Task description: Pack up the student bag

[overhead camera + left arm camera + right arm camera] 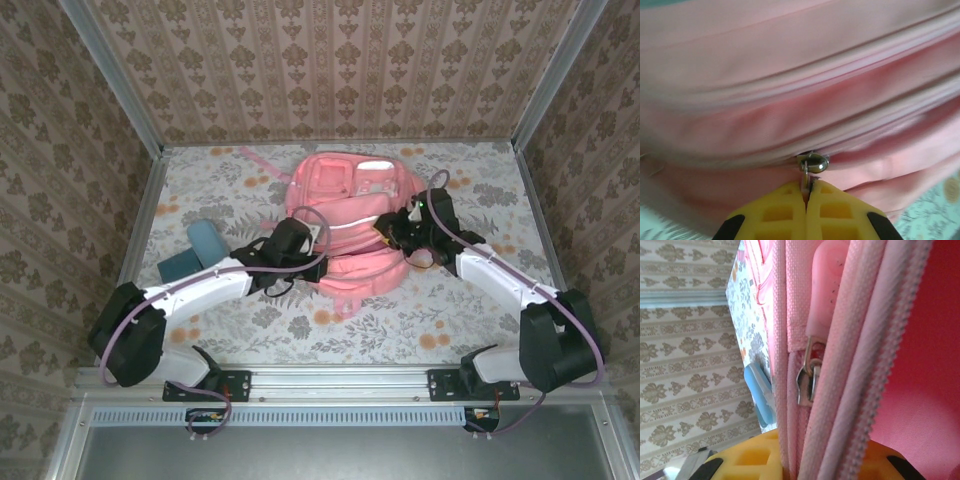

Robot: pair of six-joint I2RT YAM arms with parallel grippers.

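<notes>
Walls (330,60) papered in beige with brown damask stripes close in three sides, joined by grey metal corner posts (125,85). The table (300,335) wears a pale cloth of grey leaves and orange flowers. A metal rail (340,383) edges its near side. The light is soft and even.

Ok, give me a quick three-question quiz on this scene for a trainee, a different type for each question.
1. True or false: the left arm's yellow fingers are shut on the small metal zipper pull of the large soft pink fabric backpack.
2. Where is the small teal pencil case? A: inside the backpack. B: on the floral table, left of the backpack in the top view. C: on top of the backpack.
3. Fill in: between the right arm's fingers runs the backpack's ____.
Key: 1 true; 2 B; 3 zippered edge.
</notes>
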